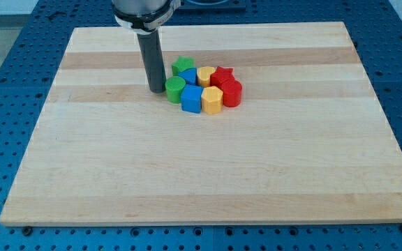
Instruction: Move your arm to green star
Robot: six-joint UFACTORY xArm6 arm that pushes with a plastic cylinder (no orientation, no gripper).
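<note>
The green star (pixel 182 65) sits at the top left of a tight cluster of blocks near the board's upper middle. My tip (pixel 155 90) rests on the board just left of the cluster, beside the green cylinder (pixel 175 89) and below-left of the green star, a short gap away from it. The rod rises straight up to the view's top.
The cluster also holds a blue block (pixel 192 98), another blue block (pixel 189 74), a yellow block (pixel 211 100), a second yellow block (pixel 205 75), a red star (pixel 222 74) and a red cylinder (pixel 232 93). The wooden board (pixel 201 174) lies on a blue perforated table.
</note>
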